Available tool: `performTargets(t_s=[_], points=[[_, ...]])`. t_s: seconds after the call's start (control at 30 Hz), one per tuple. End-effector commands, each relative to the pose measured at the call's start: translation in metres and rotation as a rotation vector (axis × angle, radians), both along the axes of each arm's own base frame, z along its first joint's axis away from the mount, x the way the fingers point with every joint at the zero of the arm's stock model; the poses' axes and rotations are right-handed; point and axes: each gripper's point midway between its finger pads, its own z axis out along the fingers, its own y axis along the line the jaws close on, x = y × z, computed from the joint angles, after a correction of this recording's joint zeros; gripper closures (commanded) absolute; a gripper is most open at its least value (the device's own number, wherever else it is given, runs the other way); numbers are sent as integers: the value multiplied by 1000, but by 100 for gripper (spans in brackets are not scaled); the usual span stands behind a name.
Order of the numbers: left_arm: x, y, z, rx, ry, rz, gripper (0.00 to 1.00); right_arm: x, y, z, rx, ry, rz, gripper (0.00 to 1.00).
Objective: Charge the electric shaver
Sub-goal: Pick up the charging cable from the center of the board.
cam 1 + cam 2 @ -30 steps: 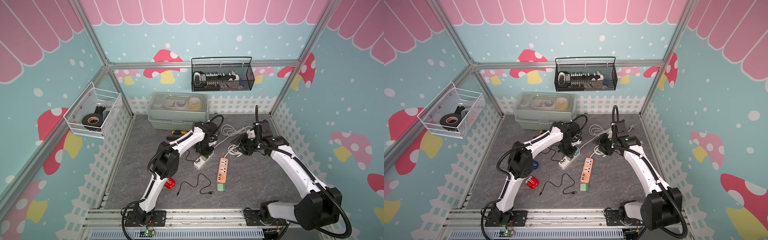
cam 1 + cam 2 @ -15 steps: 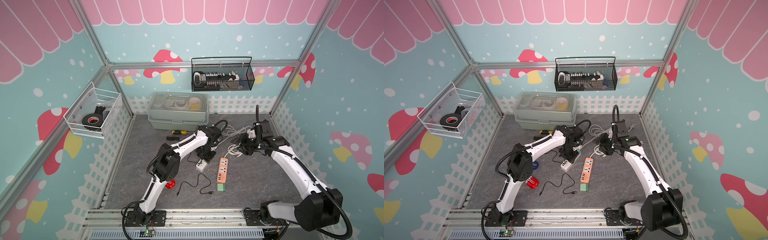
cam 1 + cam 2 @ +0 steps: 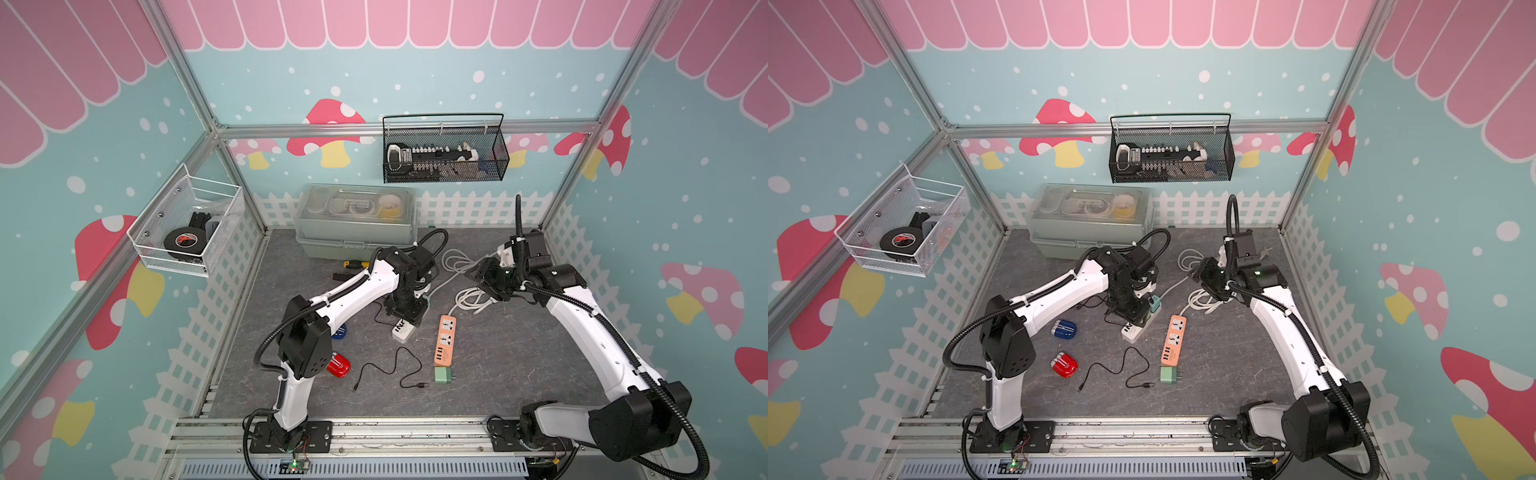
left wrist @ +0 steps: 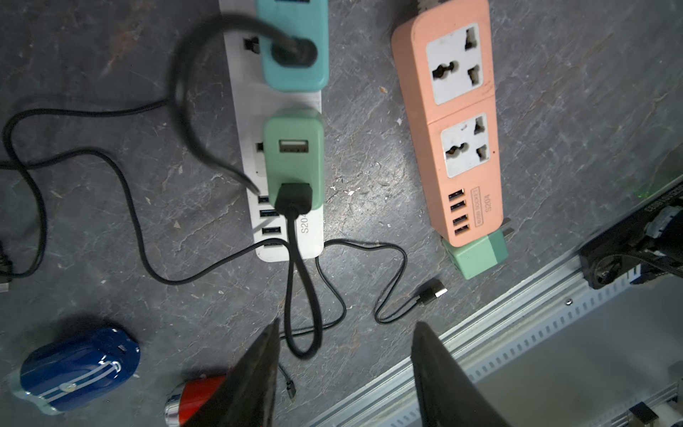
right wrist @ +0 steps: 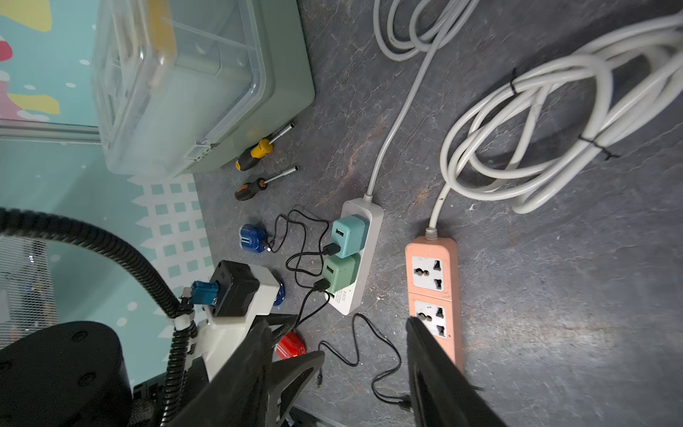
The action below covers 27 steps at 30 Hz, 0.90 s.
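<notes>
Cable routing seems the step in hand. The black USB plug (image 4: 294, 199) sits in the green adapter (image 4: 294, 162) on the white power strip (image 4: 314, 240), mid-frame in the left wrist view. Its lead loops down between the fingers of the left gripper (image 4: 346, 323), whose jaws stand well apart with nothing in them. The gripper should lift clear without snagging that loop, then trace the lead to its small end. The blue shaver (image 4: 79, 366) lies at lower left and the red shaver (image 4: 199, 397) at the bottom edge; which one is meant I cannot tell. The right gripper (image 5: 336, 321) hangs parted and empty near the coiled white cords (image 5: 554, 129). A loose cable (image 4: 432, 292) crosses the loop and could be mistaken for it.
</notes>
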Motion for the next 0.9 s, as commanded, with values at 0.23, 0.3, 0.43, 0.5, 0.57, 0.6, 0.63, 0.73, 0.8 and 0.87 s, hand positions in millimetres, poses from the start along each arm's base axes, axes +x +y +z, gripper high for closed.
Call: performTargets(t_s=[0.23, 0.3, 0.43, 0.5, 0.57, 0.6, 0.63, 0.73, 0.8, 0.87], points=[[36, 85, 56, -267, -110, 524, 42, -1, 116, 11, -281, -211, 476, 50], [40, 123, 48, -282, -97, 703, 43, -4, 144, -1, -301, -211, 564, 52], [37, 185, 28, -372, -71, 1039, 49, -10, 200, -34, -371, -185, 721, 55], [33, 203, 19, -406, -65, 1145, 52, -14, 221, -54, -400, -147, 774, 55], [30, 214, 13, -423, -71, 1213, 52, -14, 234, -85, -426, -65, 801, 55], [28, 218, 9, -432, -64, 1240, 52, -13, 238, -97, -444, -30, 800, 56], [26, 218, 5, -451, -50, 1255, 52, -11, 241, -110, -463, 8, 798, 56], [23, 215, 0, -475, -23, 1263, 54, -1, 241, -140, -530, 94, 773, 56], [22, 214, 2, -484, -25, 1258, 54, 4, 240, -153, -561, 136, 752, 56], [22, 212, 4, -488, -30, 1242, 55, 6, 242, -165, -572, 179, 729, 55]])
